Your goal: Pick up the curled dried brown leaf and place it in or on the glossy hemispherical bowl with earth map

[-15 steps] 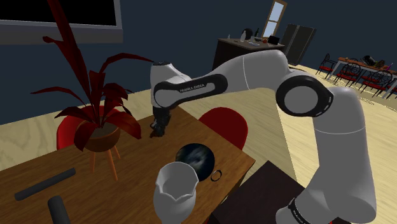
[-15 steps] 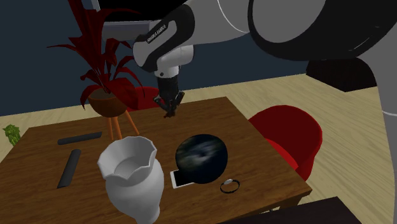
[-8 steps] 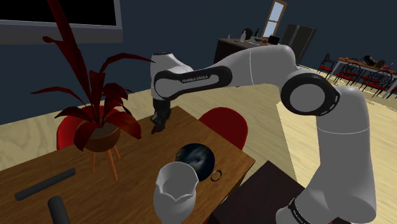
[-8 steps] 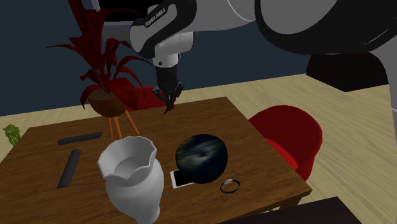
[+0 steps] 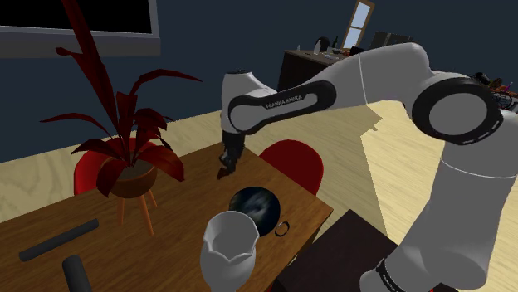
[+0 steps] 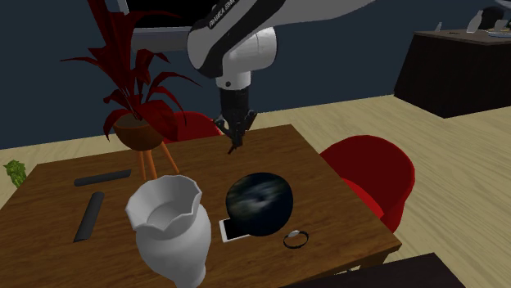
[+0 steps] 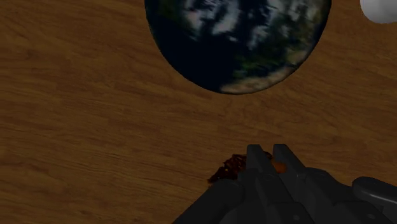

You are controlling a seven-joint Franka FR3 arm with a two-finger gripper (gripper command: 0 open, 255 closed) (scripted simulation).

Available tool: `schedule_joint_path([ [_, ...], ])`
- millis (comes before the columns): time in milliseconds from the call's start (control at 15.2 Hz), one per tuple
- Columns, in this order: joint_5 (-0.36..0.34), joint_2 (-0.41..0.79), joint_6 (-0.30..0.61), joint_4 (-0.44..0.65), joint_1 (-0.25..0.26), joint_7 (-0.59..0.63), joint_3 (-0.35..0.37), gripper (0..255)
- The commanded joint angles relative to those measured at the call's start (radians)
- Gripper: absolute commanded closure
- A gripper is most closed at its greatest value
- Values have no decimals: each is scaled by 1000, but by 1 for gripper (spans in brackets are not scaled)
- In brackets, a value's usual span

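Black two-finger gripper (image 7: 268, 153) hangs above the brown wooden table (image 7: 76, 127), fingers pinched narrowly on the curled, dark reddish-brown dried leaf (image 7: 224, 172), which juts out beside the fingertips. Farther on sits the glossy dark-blue hemispherical earth-map bowl (image 7: 238, 38), with a white fluted vase (image 6: 168, 225) just beside it.

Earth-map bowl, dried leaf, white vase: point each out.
bowl (image 6: 259, 203), second exterior view, on its map-printed surface.
leaf (image 7: 226, 170), wrist view, on its brown crumpled part.
vase (image 6: 174, 245), second exterior view, on its white body.
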Motion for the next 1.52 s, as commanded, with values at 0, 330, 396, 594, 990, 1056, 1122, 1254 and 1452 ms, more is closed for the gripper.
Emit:
schedule_joint_path([
  [0,14,-72,37,-108,-19,-23,-2,255],
  [330,49,-247,99,-342,-56,-91,-17,255],
  [396,56,-281,108,-386,-62,-105,-21,255],
  [594,74,-384,130,-509,-78,-151,-38,255],
  [990,71,-365,203,-564,-81,-157,-42,255],
  [1056,70,-356,217,-569,-81,-156,-42,255],
  [1122,68,-347,231,-574,-81,-155,-42,255],
  [1254,65,-327,259,-583,-81,-153,-41,255],
  [1452,60,-297,301,-595,-81,-149,-41,255],
])
